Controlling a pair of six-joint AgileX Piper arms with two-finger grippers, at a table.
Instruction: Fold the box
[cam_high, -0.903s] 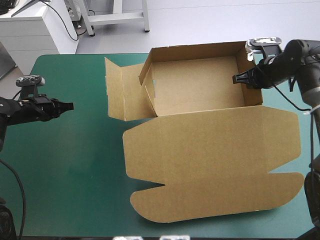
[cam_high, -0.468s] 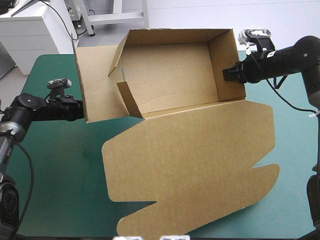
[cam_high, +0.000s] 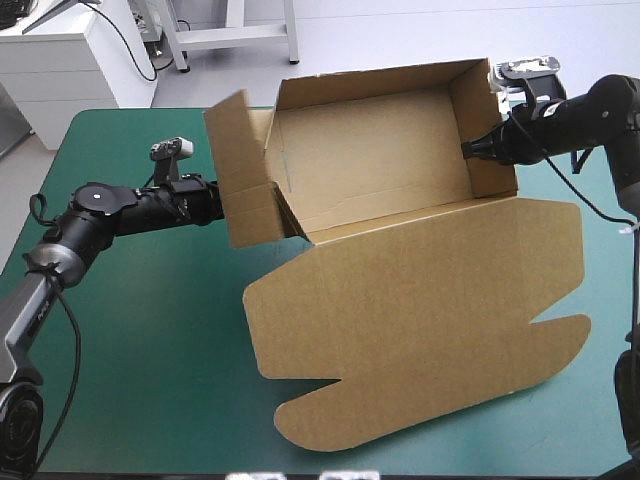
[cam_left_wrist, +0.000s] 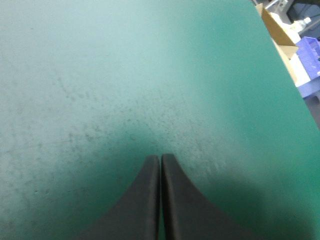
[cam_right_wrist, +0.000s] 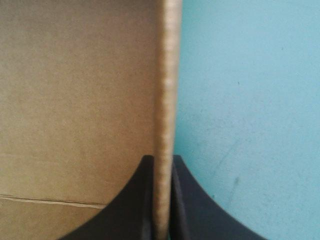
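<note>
The brown box stands as an open tray, tilted, with its walls raised and its lid spread flat toward the table's front edge. My right gripper is shut on the box's right wall, which runs up between its fingers. My left gripper reaches the outer side of the box's raised left flap, which hides its tip. In the left wrist view its fingers are shut, with only teal-green cover ahead of them.
Bare teal-green cover lies left of and in front of the lid. The lid's front flaps reach close to the table's front edge. A piece of brown board shows beyond the table's edge in the left wrist view.
The box has swung a little, held by the right gripper. My left arm has reached rightward up to the left flap, which now stands closer to the tray.
</note>
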